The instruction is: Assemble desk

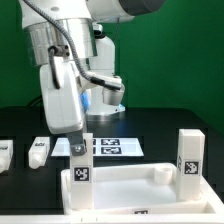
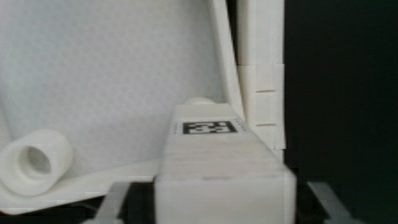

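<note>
The fingers point(image 1: 71, 134) are clenched on a white leg point(image 1: 78, 160), held upright with its tag facing the exterior camera. Its lower end sits at the corner of the rimmed tabletop point(image 1: 120, 190) on the exterior view's left; whether it is seated I cannot tell. The tabletop lies by the edge of the black worktop point(image 1: 165, 125) nearest that camera. A second leg point(image 1: 190, 160) stands upright at its corner on the exterior view's right. Two loose legs point(image 1: 38, 151) lie toward the worktop's edge on the exterior view's left, beside the marker board point(image 1: 110, 147)
</note>
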